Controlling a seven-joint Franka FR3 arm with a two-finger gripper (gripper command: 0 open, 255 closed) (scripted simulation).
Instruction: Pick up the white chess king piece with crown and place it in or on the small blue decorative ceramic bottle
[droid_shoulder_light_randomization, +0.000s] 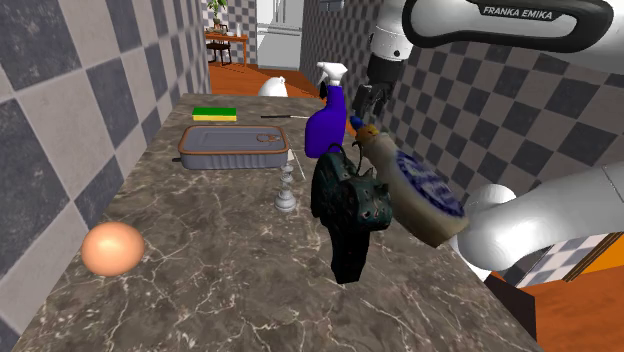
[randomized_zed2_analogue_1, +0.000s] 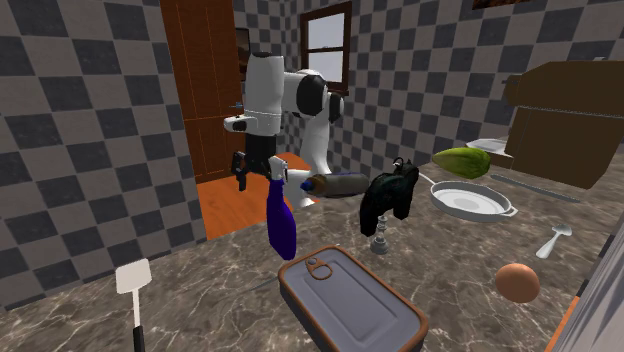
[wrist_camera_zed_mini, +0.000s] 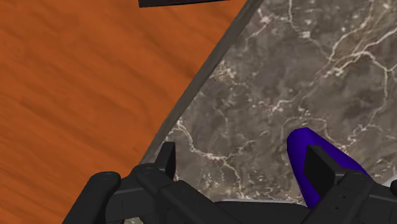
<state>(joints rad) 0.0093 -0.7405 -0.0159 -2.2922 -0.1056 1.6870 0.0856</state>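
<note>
Shoulder view is showing the black pincer (droid_shoulder_light_randomization: 365, 108) hanging wide open beside the purple-blue spray bottle (droid_shoulder_light_randomization: 325, 125); swinging toward the small white chess king (droid_shoulder_light_randomization: 286, 188) is probably risking toppling that bottle.

Everything relative to chess king (droid_shoulder_light_randomization: 286, 190), upright on counter (droid_shoulder_light_randomization: 200, 290), going by shoulder view's left and right. Flat tin (droid_shoulder_light_randomization: 235, 148) behind king, bit left. Sponge (droid_shoulder_light_randomization: 214, 113) further back, past tin. Animal figurine (droid_shoulder_light_randomization: 345, 205) just beside king on right, bottle (droid_shoulder_light_randomization: 420, 190) on its side beyond figurine. Spray bottle (droid_shoulder_light_randomization: 325, 130) back-right. Egg (droid_shoulder_light_randomization: 112, 248) front-left, well apart.
</note>
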